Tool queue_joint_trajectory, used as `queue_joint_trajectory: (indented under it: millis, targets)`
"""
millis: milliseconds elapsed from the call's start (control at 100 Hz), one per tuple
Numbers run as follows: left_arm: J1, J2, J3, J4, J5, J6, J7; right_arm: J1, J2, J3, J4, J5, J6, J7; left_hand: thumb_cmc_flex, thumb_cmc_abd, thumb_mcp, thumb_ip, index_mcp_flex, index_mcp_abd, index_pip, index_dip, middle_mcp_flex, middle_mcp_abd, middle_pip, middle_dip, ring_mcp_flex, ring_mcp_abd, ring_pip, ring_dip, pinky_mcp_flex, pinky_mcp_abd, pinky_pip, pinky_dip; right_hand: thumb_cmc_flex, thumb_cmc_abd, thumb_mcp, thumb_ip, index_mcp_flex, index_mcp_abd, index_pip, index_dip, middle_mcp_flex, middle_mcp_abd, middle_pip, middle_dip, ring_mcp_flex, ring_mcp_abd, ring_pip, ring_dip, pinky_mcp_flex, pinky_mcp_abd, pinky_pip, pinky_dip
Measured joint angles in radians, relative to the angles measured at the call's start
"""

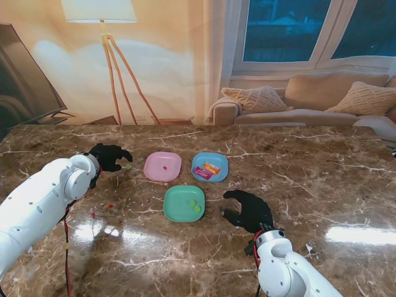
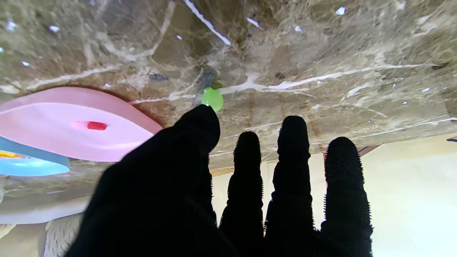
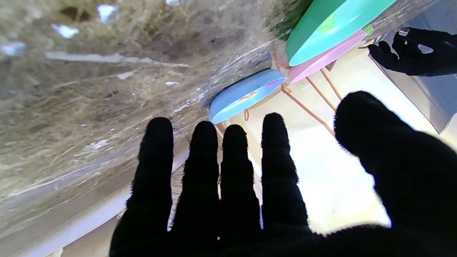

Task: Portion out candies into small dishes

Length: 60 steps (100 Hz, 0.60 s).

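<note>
Brown marble table (image 1: 309, 179) with white veins fills the stand's view, a sofa and floor lamp behind it. Nearest to me on the right, the right hand (image 1: 249, 210) rests low over the marble just beside the green dish, fingers (image 3: 273, 153) spread and straight in its wrist view, holding nothing. Nearer on the left, 2 or 3 tiny specks, at least 1 red (image 1: 110, 206), lie loose on the marble; they look like candies but are too small to be sure. The green dish (image 1: 184, 203) holds two pale green pieces (image 1: 194, 205). Farther off, the left hand (image 1: 109, 156) hovers left of the pink dish, its fingers (image 2: 292, 150) apart and empty, thumb tip close to a green candy (image 2: 212, 99) lying on the bare table; I cannot tell if they touch. The pink dish (image 1: 163, 166) carries 1 small red candy (image 2: 96, 125), and the blue dish (image 1: 210, 166) has an orange and a pink wrapped sweet (image 1: 208, 171). So every dish already has something, and I judge the work partly done: the green candy and the loose specks remain to be picked up, the green one likely next
</note>
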Motion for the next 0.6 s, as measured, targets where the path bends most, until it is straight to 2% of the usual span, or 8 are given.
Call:
queue_joint_trajectory:
  millis: [100,420,600]
  targets:
    - [-0.025,-0.004,0.044,0.042,-0.022,-0.002,0.023,0.001,0.0,0.0,0.0,0.002,0.0,0.0,0.002,0.0,-0.004,0.0,0.0,-0.001,0.013,0.0,0.0,-0.001,0.0,0.0,0.0,-0.001,0.0,0.0,0.0,-0.001,0.0,0.0,0.0,0.0,0.0,0.0,0.0,0.0,0.0,0.0,0.0,0.0,0.0,0.0,0.0,0.0,0.0,0.0,0.0,0.0,0.0,0.0]
    - [-0.067,-0.023,0.117,0.147,-0.08,-0.006,0.103,0.006,0.0,0.0,0.005,0.006,0.003,0.008,0.01,0.0,-0.007,0.0,0.0,-0.002,0.048,0.0,0.0,-0.005,0.0,0.0,0.006,-0.001,0.0,0.0,0.004,-0.001,0.0,0.011,0.0,0.0,0.0,0.0,0.0,0.0,0.0,0.0,0.0,0.0,0.0,0.0,0.0,0.0,0.0,0.0,0.0,0.0,0.0,0.0]
    - [-0.084,-0.032,0.141,0.185,-0.106,-0.016,0.127,0.01,0.001,-0.003,0.008,0.007,0.003,0.015,0.01,0.0,-0.007,0.0,-0.072,-0.004,0.02,0.0,0.0,-0.007,0.0,0.0,0.006,-0.001,0.002,0.0,0.005,-0.001,0.0,0.011,0.0,0.0,0.0,0.0,0.0,0.0,0.0,0.0,0.0,0.0,0.0,0.0,0.0,0.0,0.0,0.0,0.0,0.0,0.0,0.0]
